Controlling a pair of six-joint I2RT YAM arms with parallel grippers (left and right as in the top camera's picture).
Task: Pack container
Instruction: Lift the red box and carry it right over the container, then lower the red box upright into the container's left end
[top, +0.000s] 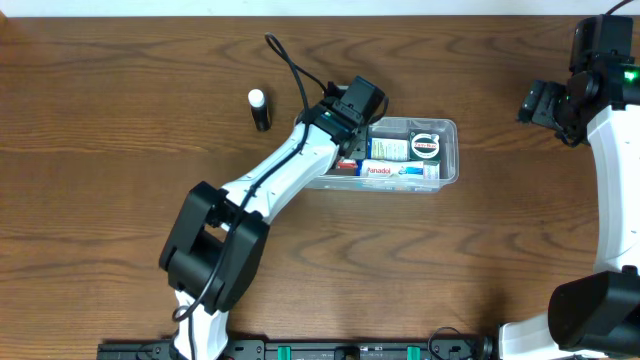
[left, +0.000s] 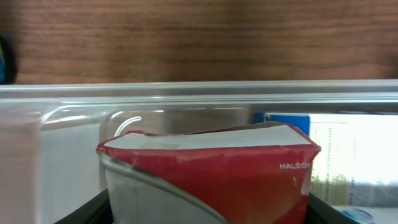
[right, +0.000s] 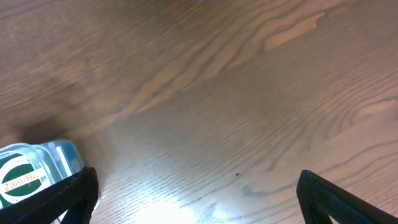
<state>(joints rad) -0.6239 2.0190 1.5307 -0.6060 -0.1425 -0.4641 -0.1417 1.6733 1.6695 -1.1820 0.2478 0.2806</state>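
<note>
The clear container (top: 451, 152) lies at the table's middle and holds several small boxes and a square green box (top: 426, 147). My left gripper (top: 347, 112) hangs over its left end, part open around a red and white box (left: 211, 180) that fills the gap between its dark fingers (left: 81, 213). In the left wrist view the box stands inside the container's far wall and rim (left: 199, 93), next to a blue and white box (left: 348, 162). My right gripper (top: 545, 105) is open at the far right over bare wood, nothing between its fingertips (right: 336, 199).
A black tube with a white cap (top: 260, 110) lies on the table left of the container. A red and white Panadol box (top: 378, 171) lies along the container's near wall. The green box (right: 22, 177) shows at the left edge of the right wrist view.
</note>
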